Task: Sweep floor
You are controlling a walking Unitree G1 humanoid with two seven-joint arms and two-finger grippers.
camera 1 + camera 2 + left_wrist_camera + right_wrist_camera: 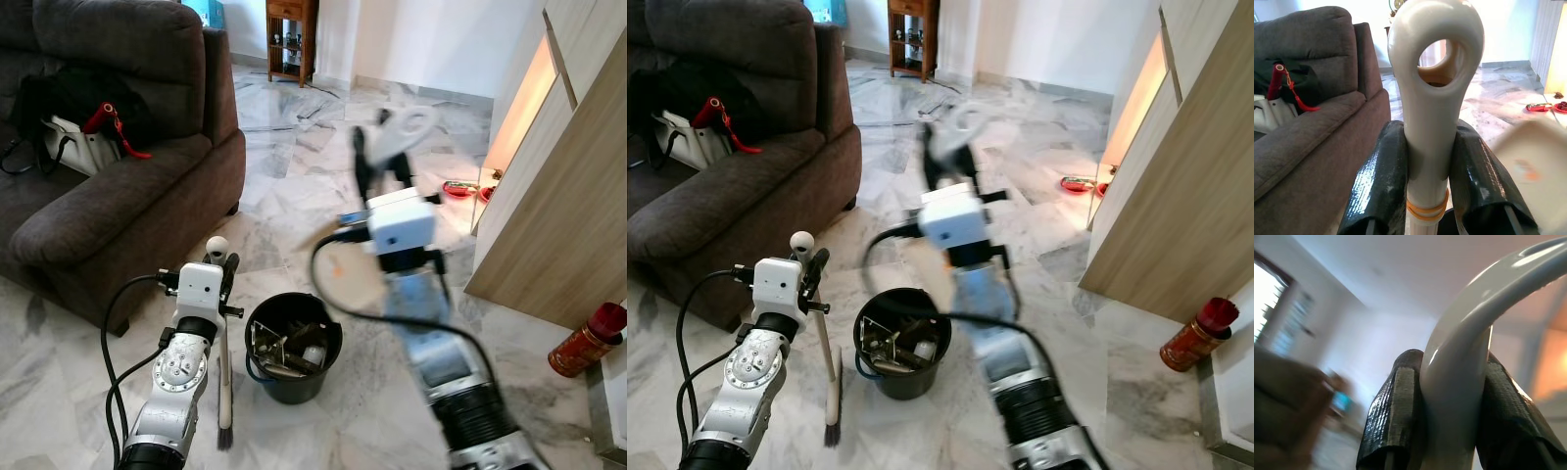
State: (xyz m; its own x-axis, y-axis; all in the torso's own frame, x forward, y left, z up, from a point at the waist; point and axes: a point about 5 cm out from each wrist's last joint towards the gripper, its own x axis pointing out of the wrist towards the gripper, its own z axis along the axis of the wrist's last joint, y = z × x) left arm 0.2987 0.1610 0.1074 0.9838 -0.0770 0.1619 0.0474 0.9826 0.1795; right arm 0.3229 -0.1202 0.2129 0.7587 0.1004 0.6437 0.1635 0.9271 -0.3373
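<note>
- Cream plastic takes up much of my left wrist view: the looped top of the brush handle (1435, 98), with my left pincer (1432, 196) clamped on the shaft just below the loop, one black finger (1382, 186) on each side.
- Blur smears my raised right arm, so the white thing it holds, a dustpan handle (407, 132) as far as I can tell, is hard to read from the head camera.
- In the right wrist view my right pincer (1452, 431) is closed tight around that curved white handle; the pan end is cut off and the room behind it is a smear.
- The brush's shaft drops from my left pincer to dark bristles (224, 438) on the marble floor (294, 186), just left of the black bucket (294, 377).
- The bucket holds a jumble of scraps I cannot sort out; it stands between my two arms, close to the brush but apart from it.
- On my left the dark grey sofa (127, 186) crowds in near the brush, with a white bag (73, 147) and a red strap on its seat.
- On my right a pale wood cabinet (558, 215) hems that side, a red bottle (586, 340) standing at its foot.
- Ahead, open marble runs past the sofa's end to a small wooden table (291, 39) by the far wall.
</note>
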